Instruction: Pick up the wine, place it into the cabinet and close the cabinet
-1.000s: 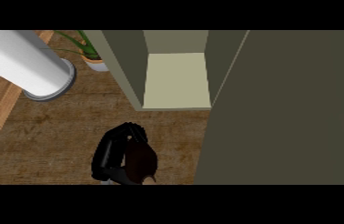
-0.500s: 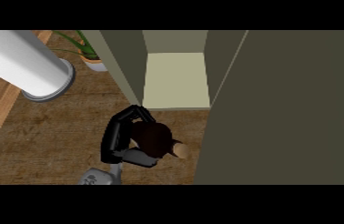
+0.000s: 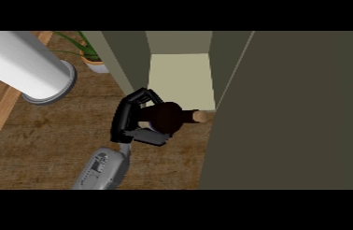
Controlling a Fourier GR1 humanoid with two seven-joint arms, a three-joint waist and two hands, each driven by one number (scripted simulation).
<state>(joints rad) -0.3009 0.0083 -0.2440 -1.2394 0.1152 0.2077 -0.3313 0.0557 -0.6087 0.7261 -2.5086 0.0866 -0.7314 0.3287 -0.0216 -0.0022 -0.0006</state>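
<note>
Wine bottle (image 3: 169,118) held over the wooden counter (image 3: 48,145) just in front of the open cabinet (image 3: 180,72), long axis tilted with the neck raised, cork end pointing right toward the big cabinet door (image 3: 289,112) and almost touching its edge. Pale shelf just beyond, up and slightly right. Only one hand (image 3: 134,121) visible, fingers and thumb curled round the dark body. Which arm it is: cannot tell
</note>
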